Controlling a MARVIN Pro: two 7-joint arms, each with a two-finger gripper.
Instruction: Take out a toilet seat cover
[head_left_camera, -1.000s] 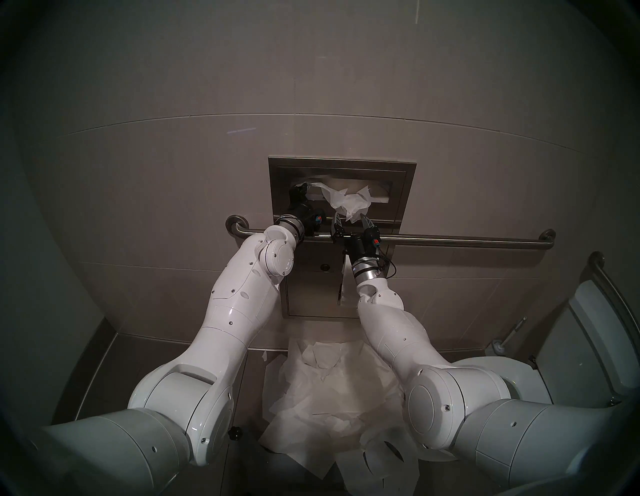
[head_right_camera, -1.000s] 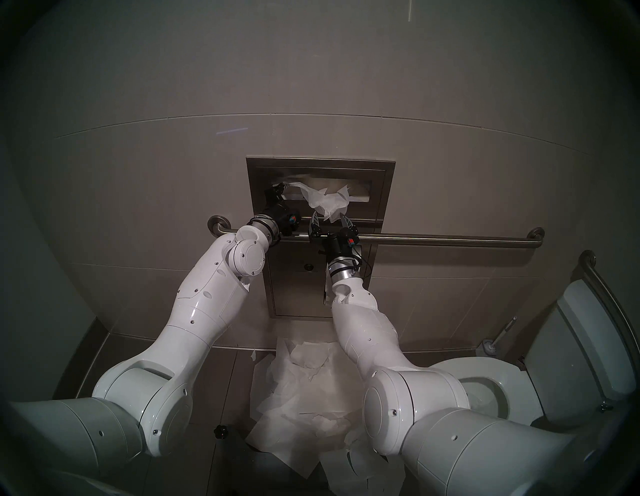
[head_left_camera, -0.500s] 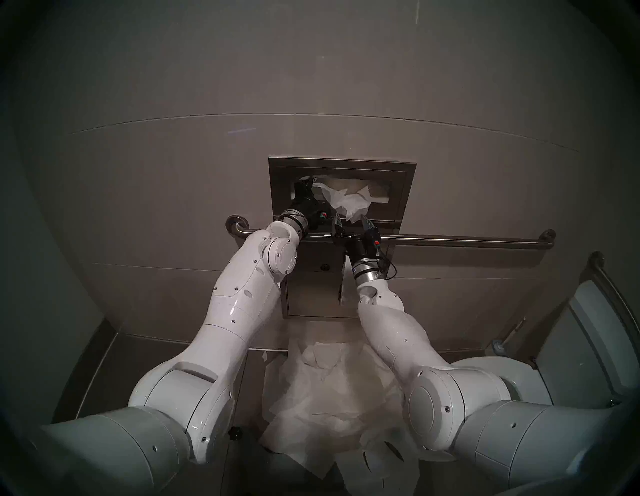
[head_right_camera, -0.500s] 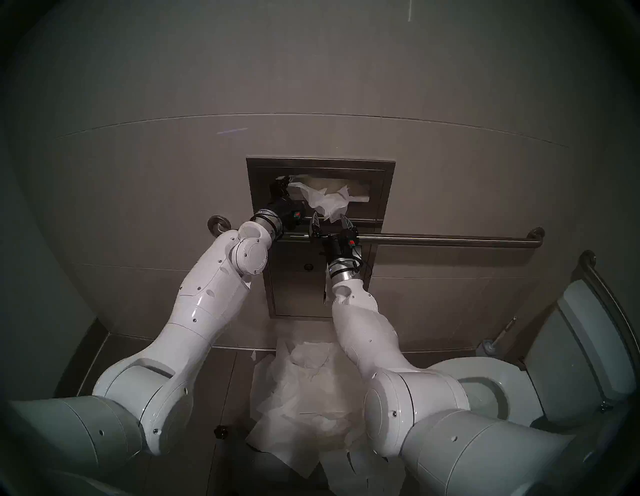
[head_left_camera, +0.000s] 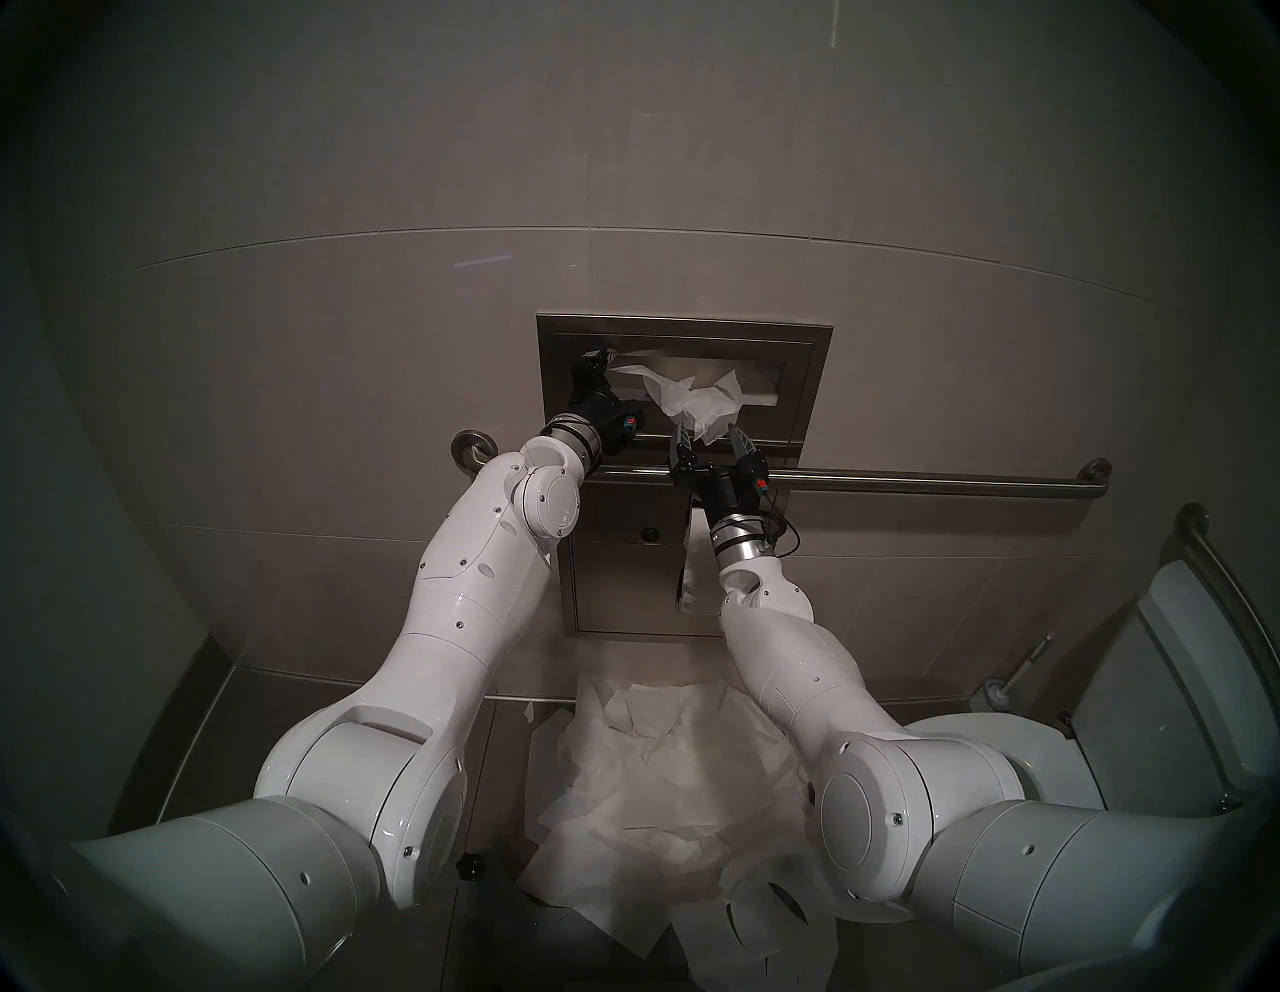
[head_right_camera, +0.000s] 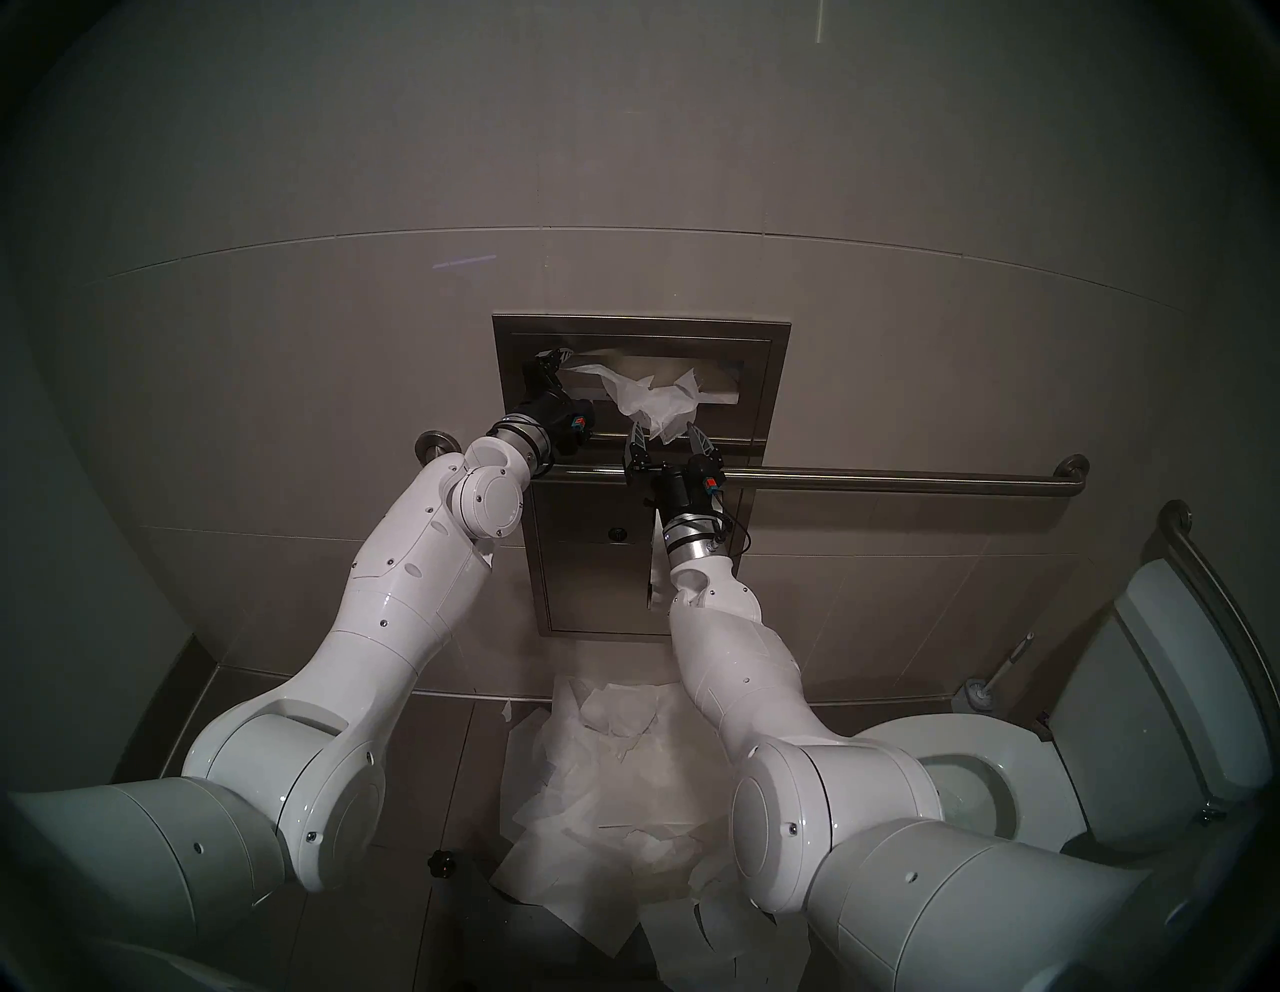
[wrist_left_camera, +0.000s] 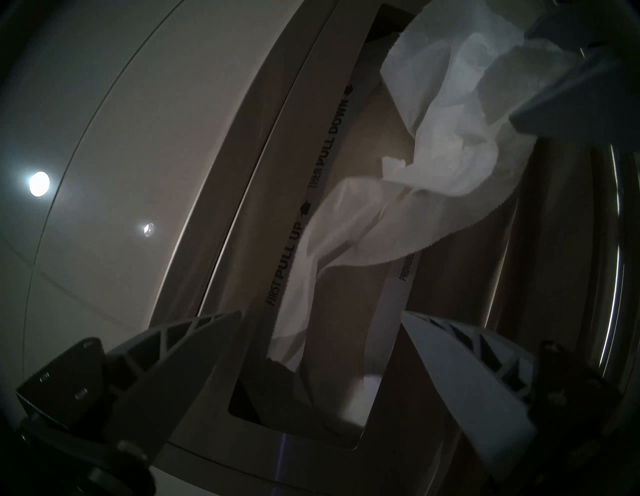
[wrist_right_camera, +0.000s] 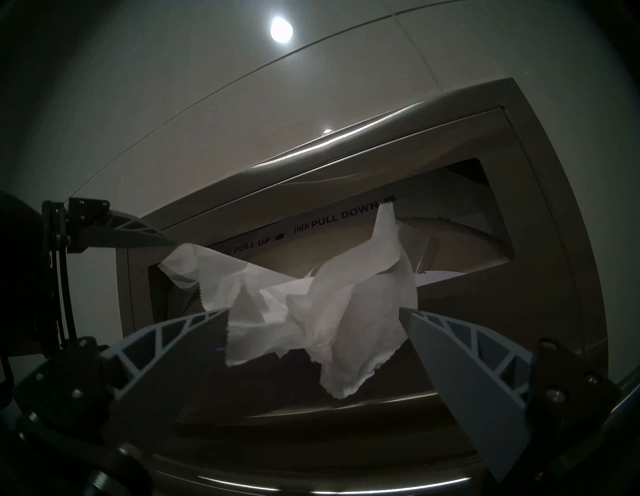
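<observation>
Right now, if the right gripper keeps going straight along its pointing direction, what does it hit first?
Probably the toilet seat cover: its crumpled hanging part sits between the open right gripper fingers, with the dispenser front behind. Depth is unclear.

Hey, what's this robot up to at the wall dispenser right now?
It is trying to take a toilet seat cover from the steel wall dispenser. The crumpled sheet hangs halfway out of the slot. The right gripper is open around its lower end, and the left gripper is open at the slot's left end. Neither grips it yet. More sheets litter the floor.
</observation>
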